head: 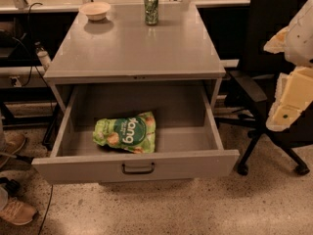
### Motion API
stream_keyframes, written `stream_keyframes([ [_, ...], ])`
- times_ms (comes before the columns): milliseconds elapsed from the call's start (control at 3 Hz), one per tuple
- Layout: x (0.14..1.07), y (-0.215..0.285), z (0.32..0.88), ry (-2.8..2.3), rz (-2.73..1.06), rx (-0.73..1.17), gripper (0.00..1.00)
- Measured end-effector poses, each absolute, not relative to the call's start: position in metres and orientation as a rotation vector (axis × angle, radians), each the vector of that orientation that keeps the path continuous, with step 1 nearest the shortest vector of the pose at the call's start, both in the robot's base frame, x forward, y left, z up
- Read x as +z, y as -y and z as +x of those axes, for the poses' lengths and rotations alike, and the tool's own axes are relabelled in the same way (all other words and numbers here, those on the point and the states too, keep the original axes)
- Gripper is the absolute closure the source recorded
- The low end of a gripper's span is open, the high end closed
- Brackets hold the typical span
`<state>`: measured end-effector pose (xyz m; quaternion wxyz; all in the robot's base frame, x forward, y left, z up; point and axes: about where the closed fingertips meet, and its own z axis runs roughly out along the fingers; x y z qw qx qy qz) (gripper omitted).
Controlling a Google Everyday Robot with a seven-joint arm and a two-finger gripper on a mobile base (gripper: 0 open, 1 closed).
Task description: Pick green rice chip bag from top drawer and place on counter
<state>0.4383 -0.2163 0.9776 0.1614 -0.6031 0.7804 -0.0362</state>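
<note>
The green rice chip bag (pixel 127 132) lies flat in the open top drawer (pixel 73 168), a little left of centre, logo side up. The drawer is pulled fully out, and its dark handle (pixel 138 168) is at the middle of the front panel. The grey counter (pixel 137 45) is the cabinet top above it. My gripper (pixel 288 102), white and cream, hangs at the right edge of the view. It is well to the right of the drawer, raised above the floor and apart from the bag.
A green soda can (pixel 151 9) and a pale bowl (pixel 95 10) stand at the back of the counter. A black office chair (pixel 266 43) stands right of the cabinet, behind my arm. A person's shoes (pixel 14 212) and cables are at the left on the floor.
</note>
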Motion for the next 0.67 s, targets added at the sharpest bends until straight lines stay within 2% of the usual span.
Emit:
stream_keyframes([
  [333,0.975,0.213,0.441,-2.221,-1.721,-0.084,0.0],
  [667,0.957,0.19,0.455,-2.183,-1.717,0.036,0.0],
])
